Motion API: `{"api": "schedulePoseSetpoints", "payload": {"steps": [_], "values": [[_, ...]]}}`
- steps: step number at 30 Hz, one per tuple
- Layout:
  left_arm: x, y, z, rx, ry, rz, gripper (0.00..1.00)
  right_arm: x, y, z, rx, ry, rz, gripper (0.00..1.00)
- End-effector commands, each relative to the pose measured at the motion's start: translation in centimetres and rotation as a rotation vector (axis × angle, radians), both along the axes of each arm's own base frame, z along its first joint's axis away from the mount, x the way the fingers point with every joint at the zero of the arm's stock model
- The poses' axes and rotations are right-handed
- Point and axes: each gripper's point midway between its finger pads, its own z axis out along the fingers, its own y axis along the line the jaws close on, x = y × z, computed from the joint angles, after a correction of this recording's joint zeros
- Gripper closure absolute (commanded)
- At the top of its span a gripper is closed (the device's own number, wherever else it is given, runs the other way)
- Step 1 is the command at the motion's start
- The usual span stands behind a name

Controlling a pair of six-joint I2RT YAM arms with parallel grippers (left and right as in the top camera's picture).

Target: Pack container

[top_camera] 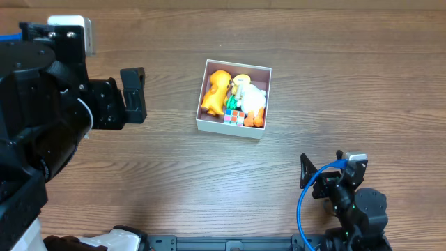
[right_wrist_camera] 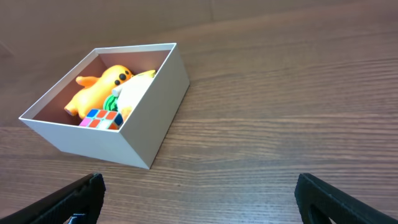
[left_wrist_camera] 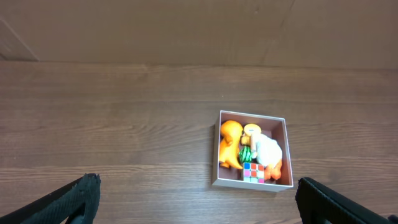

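The container (top_camera: 231,126) is a shallow square white-walled box in the middle of the table. It holds an orange animal toy (top_camera: 216,91), a white toy (top_camera: 252,98), a green piece and a small colour cube (top_camera: 235,117). It also shows in the left wrist view (left_wrist_camera: 249,184) and in the right wrist view (right_wrist_camera: 149,106). My left gripper (top_camera: 132,95) is open and empty, to the left of the container and apart from it; its fingers (left_wrist_camera: 198,199) frame the table with the container on it. My right gripper (top_camera: 322,174) is open and empty at the front right; in its own view the fingers (right_wrist_camera: 199,198) stand wide apart.
A white block (top_camera: 73,29) at the back left is part of the left arm. A blue cable (top_camera: 306,199) loops by the right arm's base. The wooden table (top_camera: 313,70) surrounds the container.
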Motion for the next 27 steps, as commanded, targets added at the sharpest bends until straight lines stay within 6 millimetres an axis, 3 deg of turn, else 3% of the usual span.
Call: {"api": "schedulePoseSetpoints", "payload": {"steps": [1,8,27], "values": [[0.1,0.5,0.2,0.016,-0.01,0.012,0.0,0.2,0.1,-0.4,0.005,-0.023,0.003,0.0],[0.1,0.5,0.2,0.016,-0.01,0.012,0.0,0.3,0.1,-2.7,-0.003,0.022,0.002,0.0],[0.1,0.5,0.2,0.016,-0.01,0.012,0.0,0.4,0.1,-2.5,-0.002,0.017,0.002,0.0]]}}
